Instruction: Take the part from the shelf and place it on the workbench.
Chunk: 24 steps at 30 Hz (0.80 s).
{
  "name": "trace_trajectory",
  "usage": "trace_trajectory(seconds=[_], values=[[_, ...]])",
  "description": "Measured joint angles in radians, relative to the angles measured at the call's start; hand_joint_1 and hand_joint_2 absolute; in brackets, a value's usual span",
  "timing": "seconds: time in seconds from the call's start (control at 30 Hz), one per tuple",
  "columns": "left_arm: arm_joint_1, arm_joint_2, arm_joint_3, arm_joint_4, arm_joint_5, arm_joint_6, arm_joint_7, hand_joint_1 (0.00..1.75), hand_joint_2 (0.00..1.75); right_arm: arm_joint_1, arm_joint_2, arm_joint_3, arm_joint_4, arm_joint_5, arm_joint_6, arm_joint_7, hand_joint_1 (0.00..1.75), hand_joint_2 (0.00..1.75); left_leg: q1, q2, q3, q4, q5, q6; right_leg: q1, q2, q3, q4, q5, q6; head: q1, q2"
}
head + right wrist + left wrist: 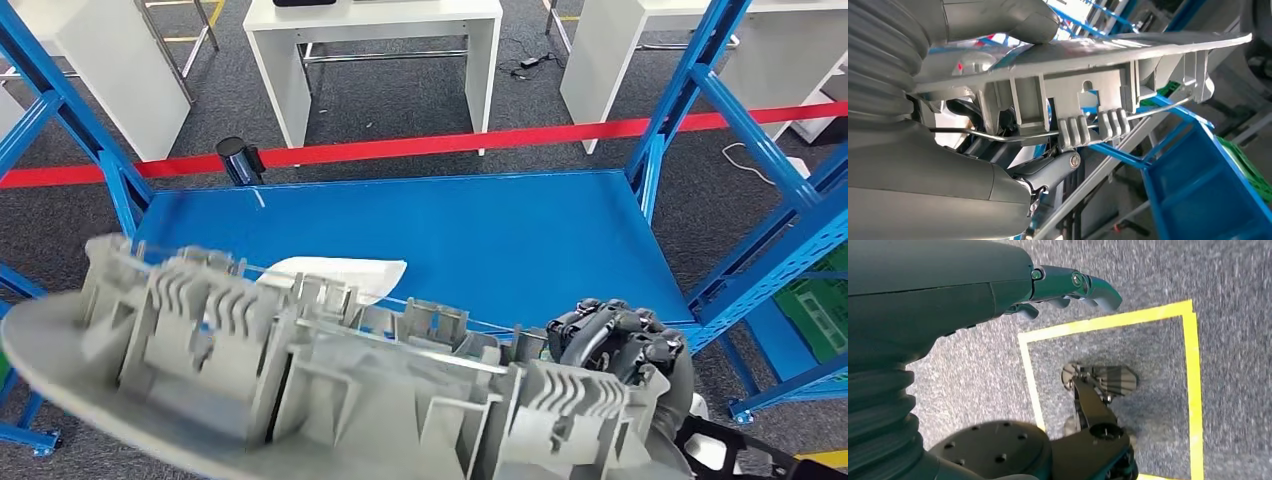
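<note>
A long grey plastic part (300, 370) with ribs and clips fills the lower head view, lifted in front of the blue shelf (450, 240). My right hand (615, 345) grips its right end, dark fingers curled over the edge. In the right wrist view the part (1088, 75) runs across the picture, the thick thumb (1013, 17) pressed on one face and fingers (1053, 170) under it. My left hand (1068, 287) hangs over grey carpet with fingers held out and nothing in it.
A red barrier tape (450, 143) crosses behind the shelf, with white tables (375, 30) beyond. Blue shelf uprights (690, 110) stand at both sides. A white sheet (335, 272) lies on the shelf deck. Yellow floor tape (1193, 385) marks the carpet below.
</note>
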Motion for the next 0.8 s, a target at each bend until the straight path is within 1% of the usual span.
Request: trace_trajectory(seconds=[0.03, 0.07, 0.1, 0.13, 0.17, 0.2, 0.23, 0.27, 0.3, 0.33, 0.37, 0.4, 0.47, 0.5, 0.53, 0.57, 0.6, 0.63, 0.67, 0.7, 0.73, 0.77, 0.8], values=[[-0.001, 0.0, 0.0, 0.0, 0.0, 0.001, 0.002, 0.0, 1.75, -0.004, 0.003, 0.001, 0.011, 0.0, 0.005, 0.001, 1.75, 1.75, 0.003, 0.001, -0.004, 0.005, -0.001, -0.003, -0.005, 0.0, -0.007, 0.022, 0.001, 0.006, 0.0, 0.0], [-0.002, 0.0, 0.0, 0.0, -0.001, 0.001, 0.003, 0.0, 1.75, -0.009, 0.006, 0.002, 0.023, 0.0, 0.006, 0.002, 1.75, 1.75, 0.008, 0.0, -0.009, 0.013, -0.003, -0.009, -0.011, -0.001, 0.005, 0.006, 0.02, 0.013, 0.0, 0.0], [-0.003, 0.0, 0.0, 0.0, -0.003, 0.001, 0.004, 0.0, 1.75, -0.014, 0.007, 0.004, 0.033, 0.0, 0.003, 0.003, 1.75, 1.75, 0.015, -0.001, -0.016, 0.024, -0.007, -0.017, -0.017, -0.002, 0.034, -0.045, 0.05, 0.022, 0.0, 0.0], [-0.004, 0.001, 0.0, -0.001, -0.005, 0.002, 0.006, 0.0, 1.75, -0.02, 0.007, 0.006, 0.043, 0.001, -0.001, 0.003, 1.75, 1.75, 0.02, -0.001, -0.025, 0.039, -0.012, -0.027, -0.022, -0.003, 0.067, -0.105, 0.066, 0.03, 0.002, 0.0], [-0.004, 0.002, 0.0, -0.002, -0.008, 0.003, 0.008, 0.0, 1.75, -0.025, 0.007, 0.008, 0.052, 0.001, -0.004, 0.003, 1.75, 1.75, 0.024, -0.003, -0.036, 0.055, -0.018, -0.038, -0.024, -0.001, 0.09, -0.147, 0.082, 0.032, 0.004, 0.0], [-0.004, 0.004, 0.0, -0.003, -0.01, 0.004, 0.009, 0.0, 1.75, -0.029, 0.008, 0.011, 0.059, -0.001, -0.007, 0.003, 1.75, 1.75, 0.023, -0.005, -0.045, 0.07, -0.023, -0.048, -0.025, 0.002, 0.102, -0.17, 0.084, 0.027, 0.007, 0.0], [-0.005, 0.005, 0.0, -0.003, -0.012, 0.004, 0.011, 0.0, 1.75, -0.031, 0.008, 0.015, 0.065, -0.002, -0.008, 0.002, 1.75, 1.75, 0.021, -0.008, -0.054, 0.081, -0.026, -0.056, -0.024, 0.006, 0.1, -0.17, 0.076, 0.015, 0.007, 0.0], [-0.005, 0.005, 0.0, -0.004, -0.013, 0.005, 0.012, 0.0, 1.75, -0.033, 0.009, 0.02, 0.071, -0.003, -0.008, 0.003, 1.75, 1.75, 0.02, -0.01, -0.059, 0.087, -0.026, -0.063, -0.023, 0.01, 0.092, -0.161, 0.079, -0.002, 0.006, 0.0], [-0.005, 0.005, 0.0, -0.004, -0.014, 0.006, 0.012, 0.0, 1.75, -0.035, 0.01, 0.025, 0.076, -0.004, -0.008, 0.003, 1.75, 1.75, 0.02, -0.012, -0.063, 0.09, -0.025, -0.069, -0.023, 0.01, 0.087, -0.16, 0.075, -0.015, 0.003, 0.0], [-0.005, 0.005, 0.0, -0.003, -0.014, 0.007, 0.012, 0.0, 1.75, -0.037, 0.011, 0.03, 0.081, -0.004, -0.008, 0.003, 1.75, 1.75, 0.023, -0.012, -0.068, 0.095, -0.029, -0.073, -0.022, 0.01, 0.081, -0.158, 0.077, -0.028, -0.001, 0.0], [-0.005, 0.006, 0.0, -0.004, -0.014, 0.007, 0.012, 0.0, 1.75, -0.039, 0.012, 0.035, 0.084, -0.002, -0.008, 0.003, 1.75, 1.75, 0.025, -0.012, -0.075, 0.112, -0.046, -0.075, -0.021, 0.009, 0.076, -0.16, 0.082, -0.037, -0.003, 0.0], [-0.005, 0.006, 0.0, -0.003, -0.015, 0.007, 0.012, 0.0, 1.75, -0.041, 0.013, 0.038, 0.088, 0.0, -0.008, 0.003, 1.75, 1.75, 0.025, -0.011, -0.089, 0.146, -0.076, -0.076, -0.019, 0.007, 0.07, -0.161, 0.088, -0.045, -0.007, 0.0], [-0.006, 0.006, 0.0, -0.003, -0.016, 0.007, 0.011, 0.0, 1.75, -0.042, 0.014, 0.044, 0.093, 0.007, -0.01, 0.003, 1.75, 1.75, 0.022, -0.01, -0.128, 0.261, -0.156, -0.076, -0.014, 0.004, 0.058, -0.164, 0.1, -0.055, -0.014, 0.0], [-0.006, 0.006, 0.0, -0.003, -0.016, 0.007, 0.01, 0.0, 1.75, -0.041, 0.014, 0.046, 0.097, 0.011, -0.012, 0.003, 1.75, 1.75, 0.021, -0.01, -0.143, 0.313, -0.183, -0.074, -0.01, 0.003, 0.05, -0.164, 0.106, -0.057, -0.016, 0.0], [-0.006, 0.006, 0.0, -0.003, -0.016, 0.007, 0.009, 0.0, 1.75, -0.04, 0.014, 0.049, 0.1, 0.014, -0.013, 0.003, 1.75, 1.75, 0.019, -0.01, -0.146, 0.34, -0.193, -0.071, -0.006, 0.002, 0.042, -0.164, 0.112, -0.059, -0.017, 0.0], [-0.006, 0.006, 0.0, -0.003, -0.016, 0.007, 0.009, 0.0, 1.75, -0.04, 0.014, 0.051, 0.103, 0.017, -0.014, 0.003, 1.75, 1.75, 0.016, -0.01, -0.131, 0.331, -0.182, -0.065, -0.001, 0.002, 0.034, -0.164, 0.118, -0.059, -0.017, 0.0], [-0.006, 0.006, 0.0, -0.003, -0.016, 0.007, 0.008, 0.0, 1.75, -0.039, 0.014, 0.052, 0.105, 0.019, -0.014, 0.003, 1.75, 1.75, 0.012, -0.01, -0.097, 0.286, -0.159, -0.056, 0.002, 0.002, 0.027, -0.164, 0.125, -0.059, -0.018, 0.0], [-0.007, 0.007, 0.0, -0.004, -0.016, 0.007, 0.008, 0.0, 1.75, -0.039, 0.014, 0.054, 0.106, 0.02, -0.015, 0.003, 1.75, 1.75, 0.006, -0.01, -0.053, 0.217, -0.135, -0.044, 0.005, 0.002, 0.021, -0.164, 0.132, -0.059, -0.018, 0.0], [-0.008, 0.008, 0.0, -0.004, -0.016, 0.007, 0.008, 0.0, 1.75, -0.039, 0.014, 0.055, 0.107, 0.021, -0.015, 0.003, 1.75, 1.75, 0.0, -0.009, -0.012, 0.152, -0.118, -0.035, 0.008, 0.002, 0.017, -0.166, 0.139, -0.056, -0.017, 0.0], [-0.01, 0.008, 0.0, -0.004, -0.016, 0.007, 0.008, 0.0, 1.75, -0.039, 0.014, 0.055, 0.108, 0.021, -0.015, 0.003, 1.75, 1.75, -0.006, -0.009, 0.016, 0.105, -0.105, -0.029, 0.008, 0.001, 0.016, -0.169, 0.147, -0.051, -0.018, 0.0], [-0.011, 0.009, 0.0, -0.004, -0.016, 0.007, 0.008, 0.0, 1.75, -0.04, 0.015, 0.056, 0.109, 0.021, -0.014, 0.002, 1.75, 1.75, -0.011, -0.009, 0.027, 0.08, -0.101, -0.026, 0.007, 0.001, 0.015, -0.173, 0.155, -0.045, -0.018, 0.0], [-0.011, 0.009, 0.0, -0.004, -0.016, 0.007, 0.009, 0.0, 1.75, -0.04, 0.015, 0.056, 0.111, 0.021, -0.013, 0.002, 1.75, 1.75, -0.014, -0.008, 0.025, 0.075, -0.095, -0.026, 0.006, 0.0, 0.016, -0.179, 0.164, -0.038, -0.018, 0.0], [-0.011, 0.008, 0.0, -0.004, -0.016, 0.007, 0.009, 0.0, 1.75, -0.041, 0.015, 0.057, 0.112, 0.021, -0.013, 0.002, 1.75, 1.75, -0.015, -0.008, 0.019, 0.068, -0.083, -0.023, 0.005, 0.0, 0.017, -0.185, 0.173, -0.031, -0.019, 0.0]])
